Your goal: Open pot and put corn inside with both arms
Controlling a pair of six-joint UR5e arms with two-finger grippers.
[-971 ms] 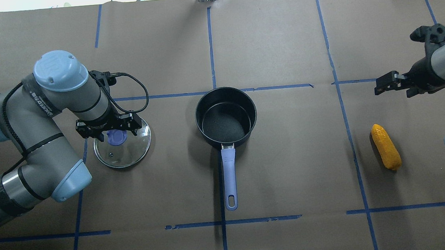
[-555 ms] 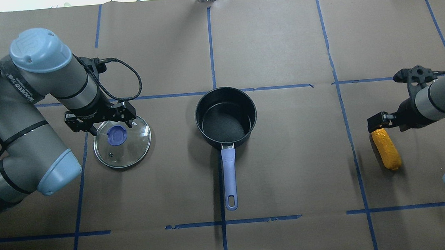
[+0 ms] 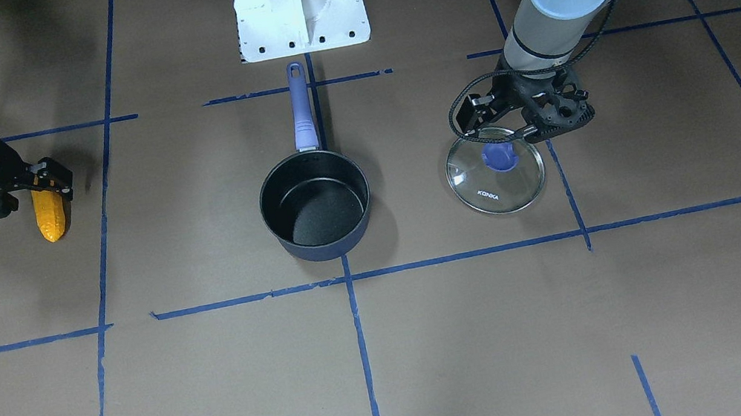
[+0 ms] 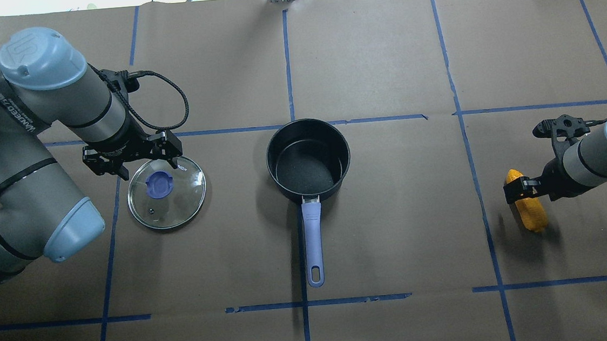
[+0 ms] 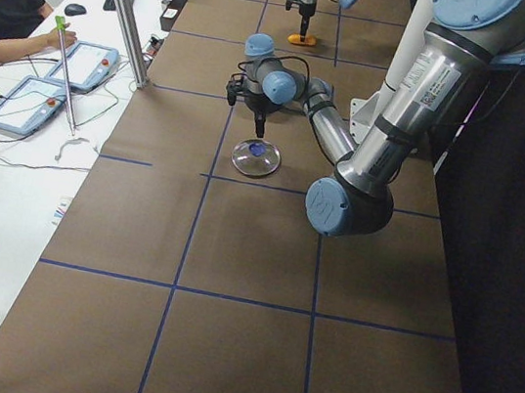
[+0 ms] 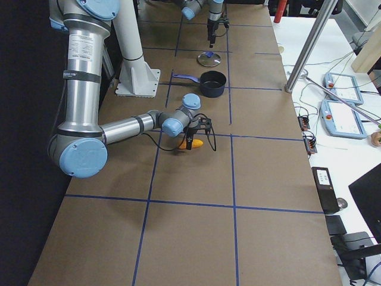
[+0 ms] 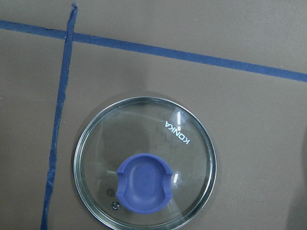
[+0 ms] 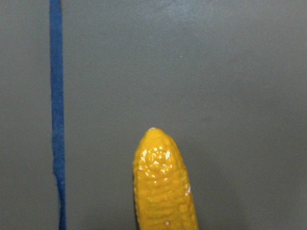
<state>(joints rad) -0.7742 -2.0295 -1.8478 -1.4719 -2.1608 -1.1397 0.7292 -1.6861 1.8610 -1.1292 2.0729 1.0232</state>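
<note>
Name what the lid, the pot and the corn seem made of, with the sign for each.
Lid: clear glass with a metal rim, see-through and glinting; knob likely plastic. Pot: probably coated metal, matte speckled black inside. Corn: likely glossy moulded plastic, bumpy with bright highlights.

Brown paper worktop (image 4: 381, 50) crossed by blue tape lines (image 4: 288, 68).
A white bench (image 5: 8, 178) along its far edge holds two control tablets (image 5: 29, 104), beside a metal post (image 5: 124, 13).
</note>
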